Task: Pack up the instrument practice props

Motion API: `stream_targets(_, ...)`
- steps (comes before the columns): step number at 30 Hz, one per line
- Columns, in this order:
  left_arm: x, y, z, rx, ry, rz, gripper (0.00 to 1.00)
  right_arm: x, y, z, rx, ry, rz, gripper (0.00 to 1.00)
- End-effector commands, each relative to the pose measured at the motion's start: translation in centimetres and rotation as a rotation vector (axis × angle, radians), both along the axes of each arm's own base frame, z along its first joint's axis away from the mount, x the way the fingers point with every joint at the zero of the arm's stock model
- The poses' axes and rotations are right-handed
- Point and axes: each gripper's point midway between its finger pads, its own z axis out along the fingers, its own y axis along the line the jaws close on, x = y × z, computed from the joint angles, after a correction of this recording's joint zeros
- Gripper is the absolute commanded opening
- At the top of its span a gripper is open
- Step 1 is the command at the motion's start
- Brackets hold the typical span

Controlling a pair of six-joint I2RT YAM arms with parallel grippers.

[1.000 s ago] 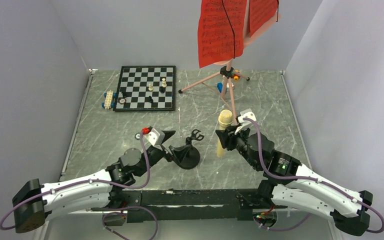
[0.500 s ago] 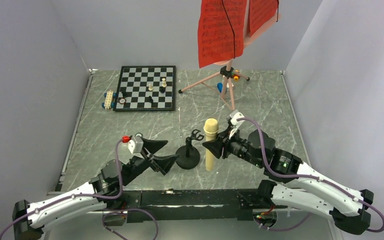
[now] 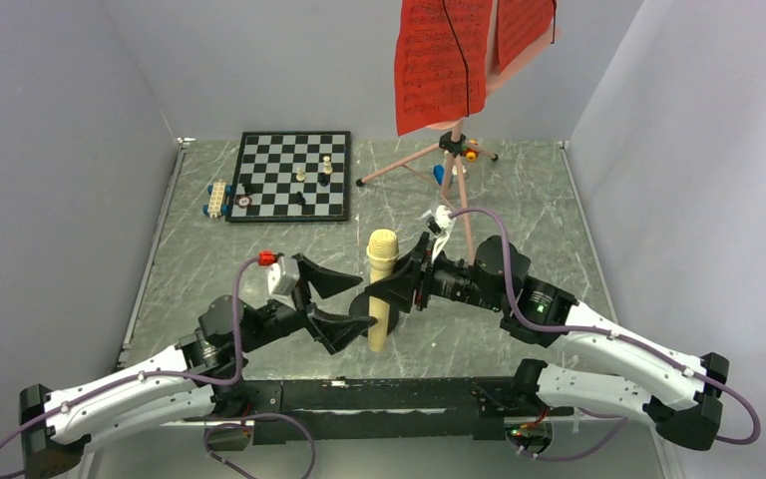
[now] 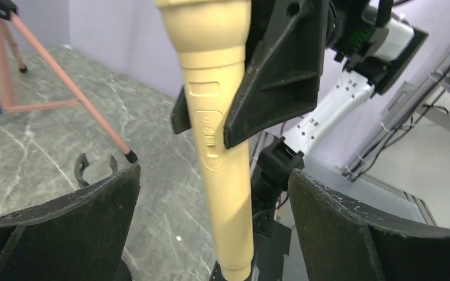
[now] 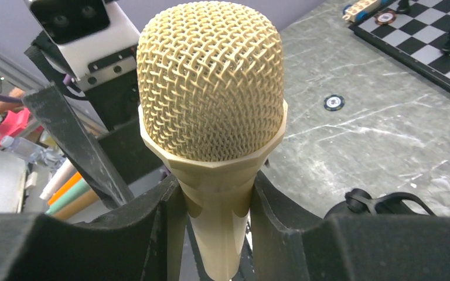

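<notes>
- Worktop (image 3: 209, 259): all positions below are given relative to the microphone (image 3: 382, 249), which is upright near the front edge, between the two arms.
- Pink music stand (image 3: 406, 166), red sheet-music pages (image 3: 441, 60) on it: well behind the microphone, not packed yet.
- Chessboard (image 3: 294, 176): behind-left of the microphone. Not ours, so skip it.
- Right gripper (image 3: 391, 287): partly closed, clamped on the microphone's upper handle just under the head.
- Left gripper (image 3: 349, 302): spread wide and empty, one finger on each side of the microphone's lower handle, not touching.
- Mic stand clip (image 5: 381, 203): low, just beside the microphone. Its base is mostly hidden.
- Reads as a handover to the left gripper. Centre the handle between the left fingers and close below the right gripper's grip. Right releases only once left is firm. Keep the microphone vertical and clear of the clip.
</notes>
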Motion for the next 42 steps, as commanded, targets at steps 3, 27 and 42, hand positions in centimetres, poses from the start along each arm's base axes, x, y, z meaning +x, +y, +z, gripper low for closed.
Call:
stream_targets(3,-1.6,-2.0,0.0,0.043,0.0,-0.131,0.99,-1.5,1.3,6.6,0.193,-0.053,0.091,0.0)
stream_targets(27,2.1,4.5,0.2,-0.049,0.052,0.217,0.0,0.4,1.1,3.7,0.031,-0.006,-0.051,1.0)
stream_targets(42,11.2,20.8,-7.9,-0.111,0.575,1.272,0.0,1.6,-2.0,0.9,-0.019,-0.015,-0.188,1.0)
